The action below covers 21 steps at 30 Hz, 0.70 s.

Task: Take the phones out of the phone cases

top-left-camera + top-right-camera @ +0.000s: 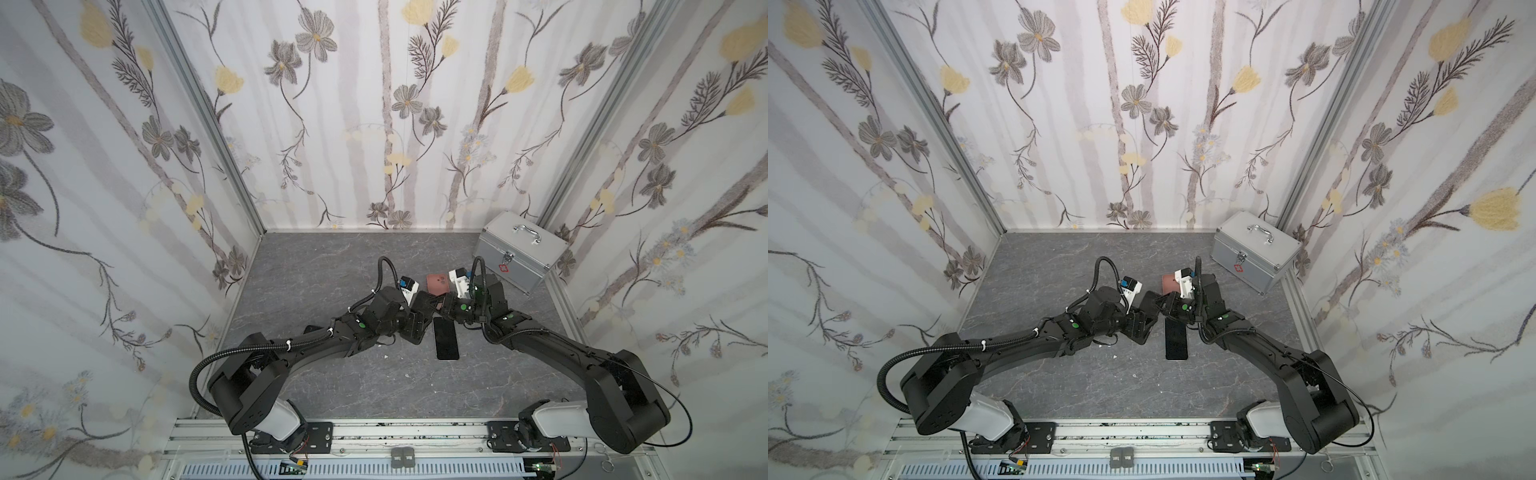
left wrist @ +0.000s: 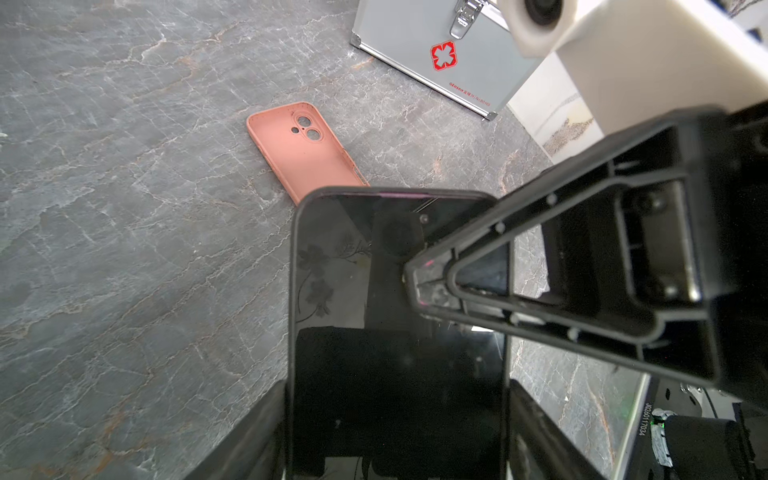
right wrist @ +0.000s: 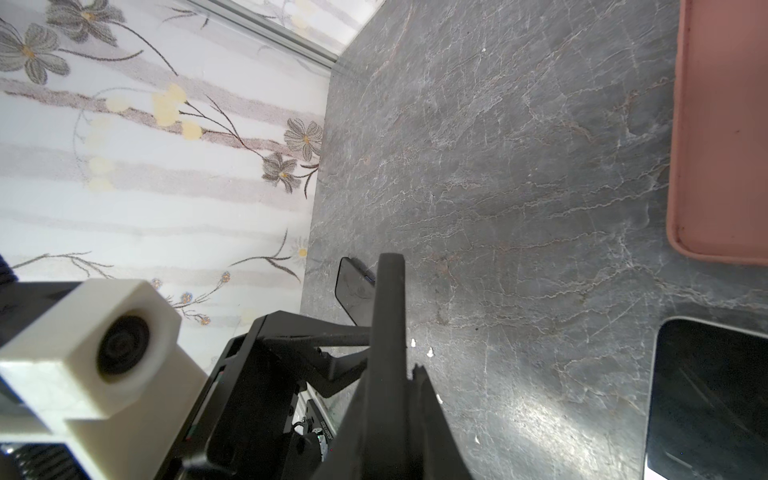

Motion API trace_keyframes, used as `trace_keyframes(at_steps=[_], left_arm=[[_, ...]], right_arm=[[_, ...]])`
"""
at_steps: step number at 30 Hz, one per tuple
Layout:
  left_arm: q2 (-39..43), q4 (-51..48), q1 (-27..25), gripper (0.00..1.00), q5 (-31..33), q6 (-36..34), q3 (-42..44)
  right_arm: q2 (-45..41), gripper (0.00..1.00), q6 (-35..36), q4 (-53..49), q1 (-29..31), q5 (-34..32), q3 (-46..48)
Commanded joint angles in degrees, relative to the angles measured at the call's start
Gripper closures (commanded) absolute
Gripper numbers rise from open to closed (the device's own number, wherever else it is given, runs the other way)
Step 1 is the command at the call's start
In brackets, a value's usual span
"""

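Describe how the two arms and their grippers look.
The left arm and right arm are matte black with white base segments, green dots at the wrists and black ribbed cable conduits. Each carries a white camera housing. The left gripper and right gripper have black triangular fingers.

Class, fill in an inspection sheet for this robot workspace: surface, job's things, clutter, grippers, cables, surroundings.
Surface: grey marbled tabletop, with a few white flecks.
Job's things: held phone between the arms, with a dark rim around it; pink case empty, lying open side up; second phone flat, screen up.
Clutter: silver first-aid box in the far right corner, lid down.
Grippers: left gripper fingers clamp the held phone's long sides; right gripper is still closing, not holding it.
Cables: black conduit loops above each wrist, clear of the phones.
Surroundings: floral walls on three sides; metal rail in front.
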<state>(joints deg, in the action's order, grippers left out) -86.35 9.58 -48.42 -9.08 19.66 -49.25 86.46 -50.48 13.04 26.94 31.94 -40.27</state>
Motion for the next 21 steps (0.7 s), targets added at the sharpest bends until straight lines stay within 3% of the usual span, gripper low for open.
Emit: trace_keyframes(at_steps=[1, 6, 9, 14, 21], left_arm=[[0.87, 3.07, -0.11, 0.36, -0.03, 0.46, 0.11], [2.31, 3.20, -0.03, 0.35, 0.64, 0.81, 0.47], [3.80, 3.54, -0.02, 0.31, 0.56, 1.33, 0.39], [7.27, 4.45, 0.09, 0.01, -0.01, 2.73, 0.39], [15.55, 7.82, 3.97, 0.00, -4.37, 8.10, 2.27]], right_arm=[[-1.14, 0.91, -1.23, 2.94, 0.08, -0.05, 0.50], [-3.16, 1.00, -1.43, 3.15, 0.30, 0.01, 0.64], [-5.20, 1.00, -0.49, 2.52, 0.23, -1.23, 0.59], [-10.06, 1.00, 2.23, 0.48, 0.22, -5.08, 0.47], [-19.28, 1.00, 7.52, -2.76, -0.27, -12.34, 0.23]])
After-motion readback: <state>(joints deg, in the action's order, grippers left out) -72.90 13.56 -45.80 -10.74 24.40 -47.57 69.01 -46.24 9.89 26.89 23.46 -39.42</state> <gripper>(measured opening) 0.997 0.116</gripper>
